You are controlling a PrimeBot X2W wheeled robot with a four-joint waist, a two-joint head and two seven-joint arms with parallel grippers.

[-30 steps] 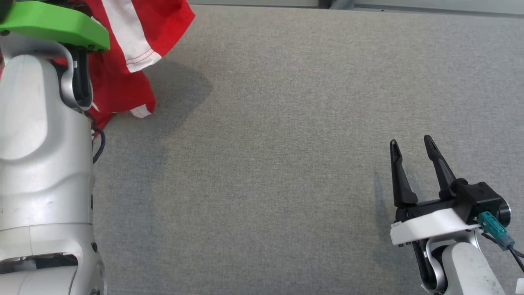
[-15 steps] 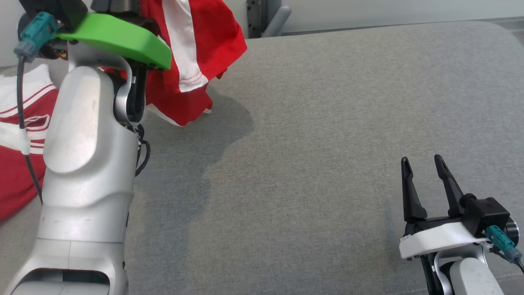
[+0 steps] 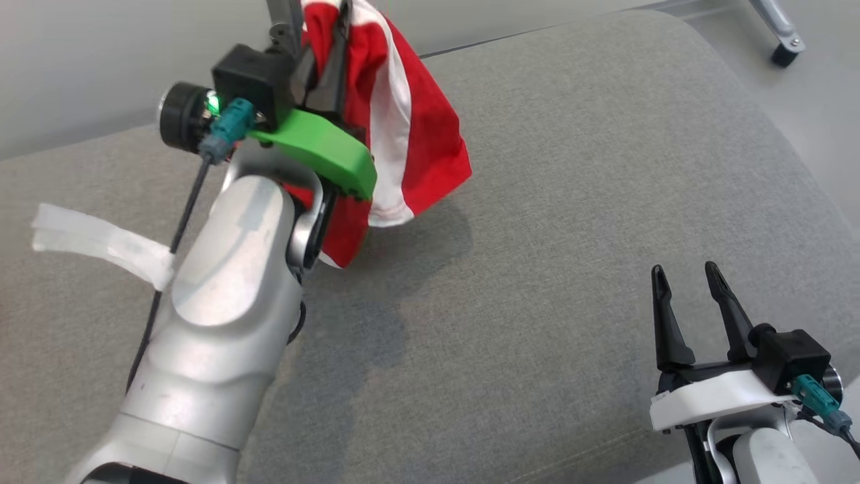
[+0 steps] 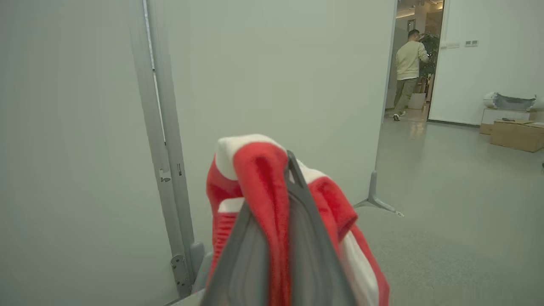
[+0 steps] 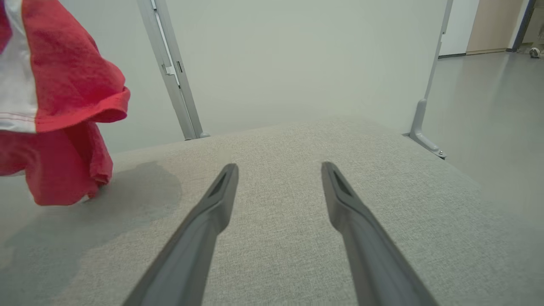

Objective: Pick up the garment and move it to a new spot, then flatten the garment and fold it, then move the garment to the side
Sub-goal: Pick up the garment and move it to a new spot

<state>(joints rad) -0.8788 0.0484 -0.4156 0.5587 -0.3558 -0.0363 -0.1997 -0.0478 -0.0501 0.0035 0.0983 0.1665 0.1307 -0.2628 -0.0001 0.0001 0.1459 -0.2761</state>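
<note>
The garment (image 3: 416,144) is red with white stripes and hangs bunched above the grey padded table (image 3: 551,222), its lower edge close to the cloth surface. My left gripper (image 3: 329,40) is shut on the garment's top fold, high at the back left of the table. In the left wrist view the red and white cloth (image 4: 259,178) is pinched between the two fingers and drapes over them. The right wrist view has the garment (image 5: 63,106) hanging at the far left. My right gripper (image 3: 685,279) stands open and empty near the table's front right corner; its fingers (image 5: 221,199) hover over bare cloth.
A strip of white tape (image 3: 101,242) sticks out from my left arm's cable over the table's left part. A pale partition (image 5: 297,59) with a metal post (image 5: 170,72) stands behind the table. A person (image 4: 409,72) walks in a far doorway, and cardboard boxes (image 4: 516,134) sit on the floor beyond.
The head camera has swung, shifting the whole picture. My left arm has carried the garment further over the table, so it hangs freer. The right gripper has stayed open but moved over the table.
</note>
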